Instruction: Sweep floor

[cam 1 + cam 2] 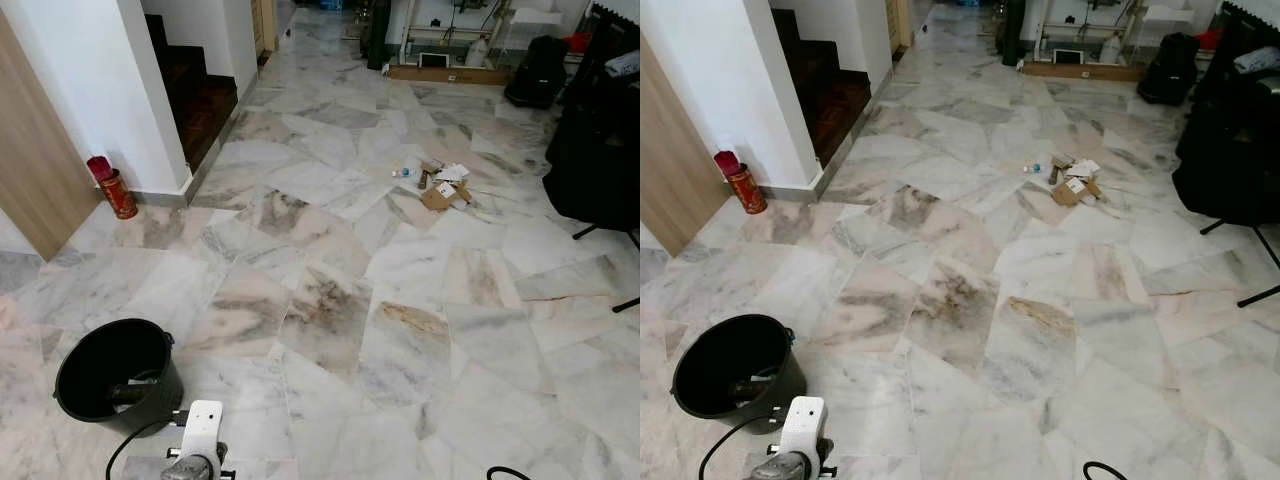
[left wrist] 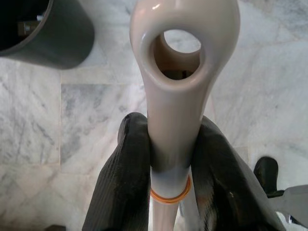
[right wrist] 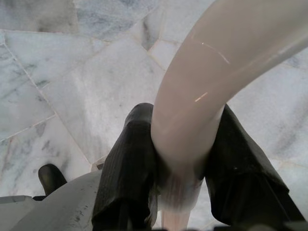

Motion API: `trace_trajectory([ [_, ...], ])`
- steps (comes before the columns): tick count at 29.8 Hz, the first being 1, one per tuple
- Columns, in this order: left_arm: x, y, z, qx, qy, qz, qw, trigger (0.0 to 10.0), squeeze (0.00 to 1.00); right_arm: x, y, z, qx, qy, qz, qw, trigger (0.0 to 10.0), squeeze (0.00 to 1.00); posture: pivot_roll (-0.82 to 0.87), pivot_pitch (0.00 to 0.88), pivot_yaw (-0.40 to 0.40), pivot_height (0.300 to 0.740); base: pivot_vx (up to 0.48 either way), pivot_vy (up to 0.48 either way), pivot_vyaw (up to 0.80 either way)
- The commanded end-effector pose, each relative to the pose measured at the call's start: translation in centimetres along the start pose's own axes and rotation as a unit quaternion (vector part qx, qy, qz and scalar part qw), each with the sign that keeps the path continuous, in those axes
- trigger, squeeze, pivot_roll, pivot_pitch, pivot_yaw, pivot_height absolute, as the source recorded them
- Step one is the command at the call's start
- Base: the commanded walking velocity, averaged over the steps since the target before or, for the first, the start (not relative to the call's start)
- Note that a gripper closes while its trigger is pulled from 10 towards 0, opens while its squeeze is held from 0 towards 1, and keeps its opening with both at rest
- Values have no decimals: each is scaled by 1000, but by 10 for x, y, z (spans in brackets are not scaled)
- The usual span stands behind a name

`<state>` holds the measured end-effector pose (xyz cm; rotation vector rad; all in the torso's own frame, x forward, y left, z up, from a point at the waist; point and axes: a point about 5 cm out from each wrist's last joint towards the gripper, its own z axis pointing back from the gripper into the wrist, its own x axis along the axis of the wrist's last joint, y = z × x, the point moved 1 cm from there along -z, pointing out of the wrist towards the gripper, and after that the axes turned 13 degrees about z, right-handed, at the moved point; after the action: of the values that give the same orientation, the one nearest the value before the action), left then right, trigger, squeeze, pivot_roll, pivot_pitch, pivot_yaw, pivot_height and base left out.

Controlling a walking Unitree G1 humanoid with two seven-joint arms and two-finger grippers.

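Between each gripper's closed jaws, a separate cream handle [image 2: 180,96] stands upright.

The lower run of the straight cream handle [image 2: 185,72] is cut off by the picture's edge, so its working end cannot be told. The same holds for the curved handle [image 3: 211,82] in the right wrist view. The scraps in the litter pile [image 1: 443,183] include brown cardboard and white paper. The contents of the black bucket [image 1: 118,375] are lost in shadow.
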<state>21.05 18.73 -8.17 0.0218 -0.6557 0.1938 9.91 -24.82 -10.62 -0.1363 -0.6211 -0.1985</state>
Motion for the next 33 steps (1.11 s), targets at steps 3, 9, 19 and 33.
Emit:
trace_trajectory([
  [3,-10,2,1,0,15,8,1000,10000,0,-2,-5,2,-8,4,2,1000,10000,0,-32,0,-29,740,0,0,0],
  [9,-9,3,1,-3,14,4,1000,10000,0,-2,-3,1,-8,2,0,1000,10000,0,-34,0,-18,740,0,0,0],
  [19,-14,5,3,-4,17,-1,1000,10000,0,-3,-4,2,-8,3,2,1000,10000,0,-29,0,-22,740,0,0,0],
  [33,-9,7,3,-2,-8,16,1000,10000,0,9,-9,3,-35,-56,8,998,10000,0,-29,0,-30,740,0,0,0],
])
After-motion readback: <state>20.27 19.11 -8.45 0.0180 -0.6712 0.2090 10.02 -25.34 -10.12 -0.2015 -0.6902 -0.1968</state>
